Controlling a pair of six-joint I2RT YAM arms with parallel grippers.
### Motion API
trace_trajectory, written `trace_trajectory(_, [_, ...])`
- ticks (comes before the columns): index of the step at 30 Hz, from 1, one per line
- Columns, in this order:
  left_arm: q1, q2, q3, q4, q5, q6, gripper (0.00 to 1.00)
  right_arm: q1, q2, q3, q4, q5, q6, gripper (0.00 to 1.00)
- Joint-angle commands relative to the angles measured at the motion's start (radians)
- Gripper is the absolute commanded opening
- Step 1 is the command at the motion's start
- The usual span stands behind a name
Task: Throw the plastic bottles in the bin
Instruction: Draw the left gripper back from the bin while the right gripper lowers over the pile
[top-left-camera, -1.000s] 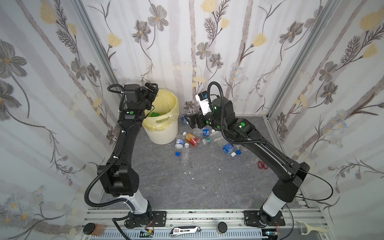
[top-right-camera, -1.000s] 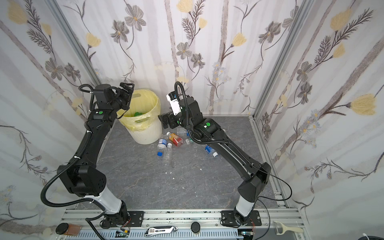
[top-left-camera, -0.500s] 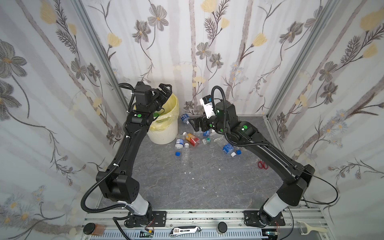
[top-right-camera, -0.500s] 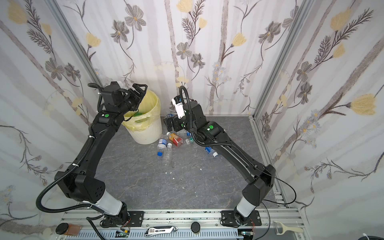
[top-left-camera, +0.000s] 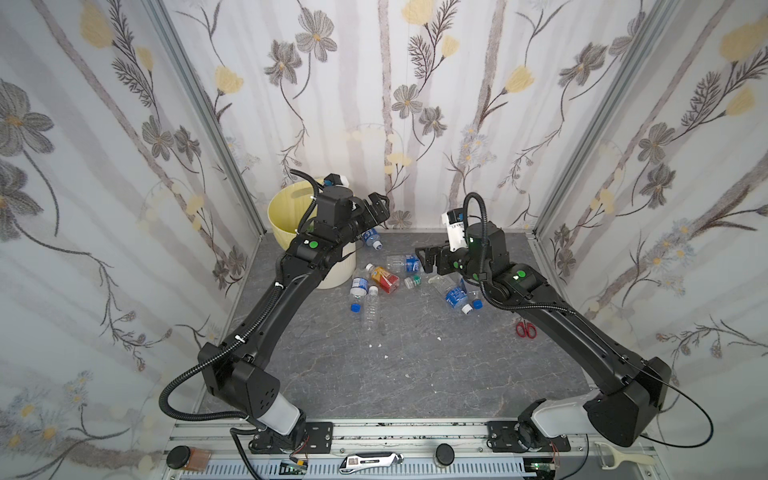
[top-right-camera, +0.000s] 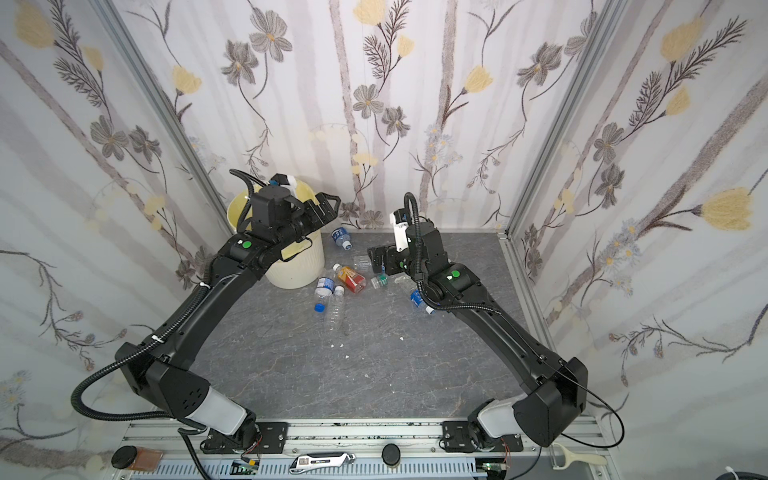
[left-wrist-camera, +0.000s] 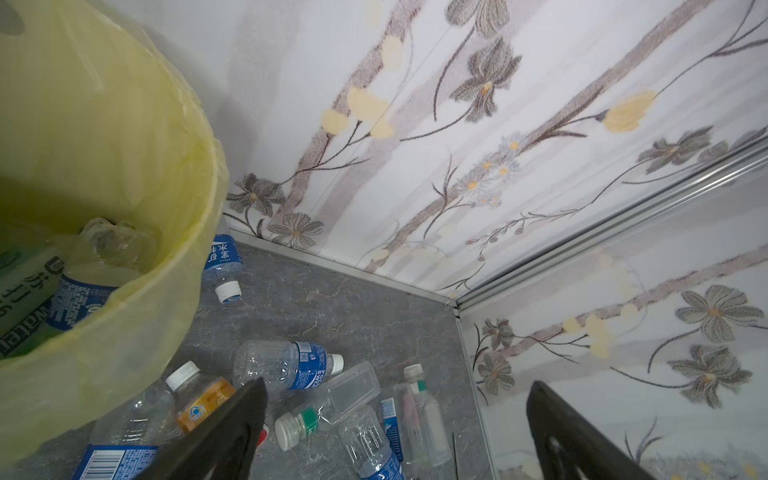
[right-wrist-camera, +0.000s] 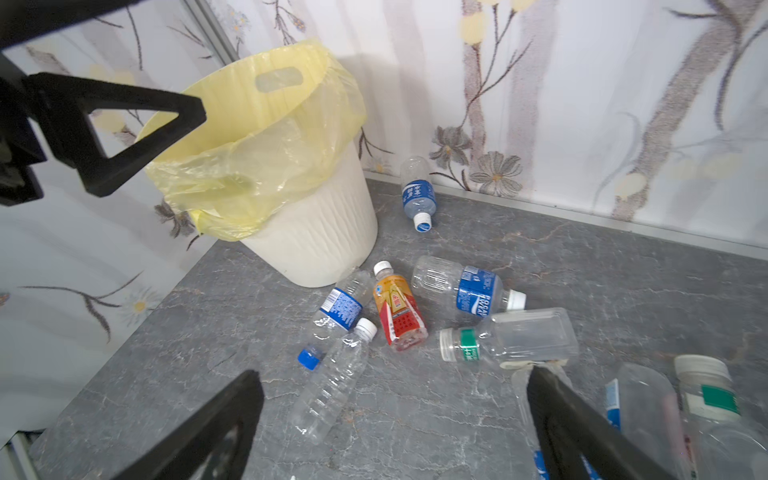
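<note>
The left pincer (top-left-camera: 376, 204) hangs wide open and empty, raised just beside the rim of the round cream-white ribbed plastic bin (top-left-camera: 337, 274), which stands in the far left corner of the grey marbled bench (top-left-camera: 374, 374). The right pincer (top-left-camera: 423, 259), jaws equally spread and holding nothing, hovers above the clear plastic bottles (right-wrist-camera: 461, 289) scattered beside the bin (an orange-red labelled bottle (right-wrist-camera: 398, 309) among them). Several blue-labelled bottles (left-wrist-camera: 79, 286) lie inside its pale yellow liner (left-wrist-camera: 124, 124).

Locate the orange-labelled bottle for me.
In both top views the orange-labelled bottle lies on its side left of centre, just right of the bin at its base, beside a blue-capped bottle.
</note>
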Motion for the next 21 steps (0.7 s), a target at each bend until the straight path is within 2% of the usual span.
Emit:
trace_trajectory(1, [-0.047,0.007,-0.020,-0.002,-0.055,0.034,1.00,-0.042,-0.043,-0.080,0.051,0.028,0.011,1.00])
trace_trajectory(8, [-0.170,0.080,-0.043,0.003,-0.030,0.025,1.00,-0.166,-0.115,-0.271,0.058,0.058,0.042,1.00])
trace_trajectory(12, [-0.230,0.125,-0.052,0.026,-0.024,0.014,1.00,-0.230,-0.105,-0.366,0.076,0.024,0.085,1.00])
trace_trajectory(21, [-0.243,0.152,-0.169,0.115,0.046,-0.086,1.00,-0.247,0.013,-0.494,0.206,-0.005,0.098,0.93])
